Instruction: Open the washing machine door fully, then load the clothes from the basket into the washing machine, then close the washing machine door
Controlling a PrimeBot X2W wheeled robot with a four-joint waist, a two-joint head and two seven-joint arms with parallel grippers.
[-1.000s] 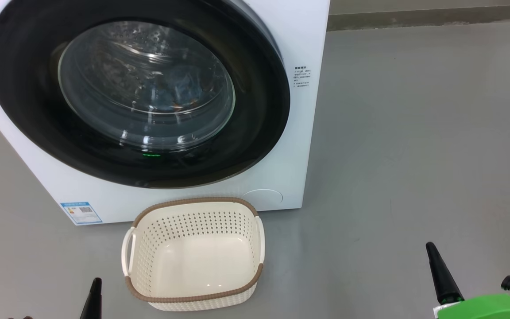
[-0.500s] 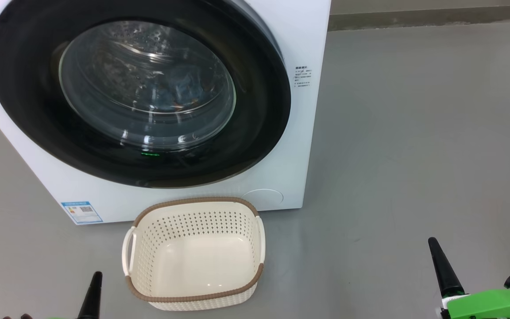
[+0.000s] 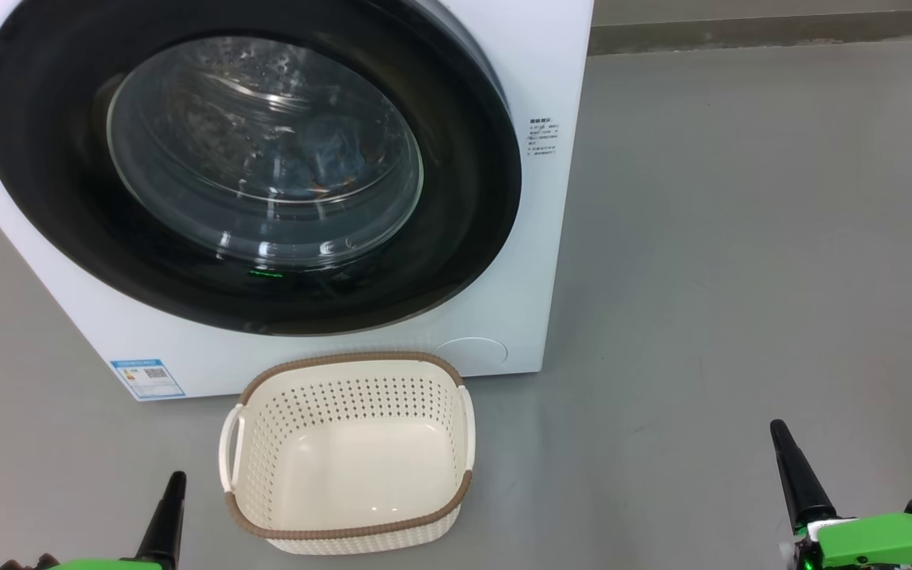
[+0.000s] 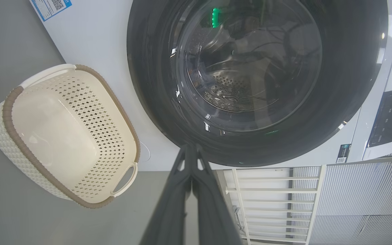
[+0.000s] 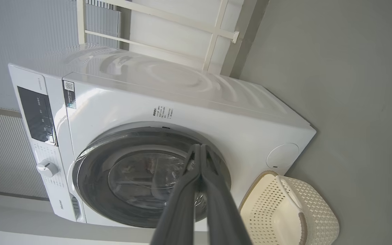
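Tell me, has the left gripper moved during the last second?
Yes. The left gripper has come slightly up the head view, toward the washing machine, while the basket beside it stays in place.

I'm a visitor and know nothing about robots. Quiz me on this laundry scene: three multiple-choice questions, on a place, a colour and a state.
1. Where is the basket? A on a shelf B on the floor before the washing machine C on a chair
2. Its rim's colour? A brown B green C blue
3. The washing machine door is A wide open B missing C shut
Answers: 1B, grey floor surrounds it; 2A, a brown band tops cream walls; 3C, its black ring lies flush with the white front.
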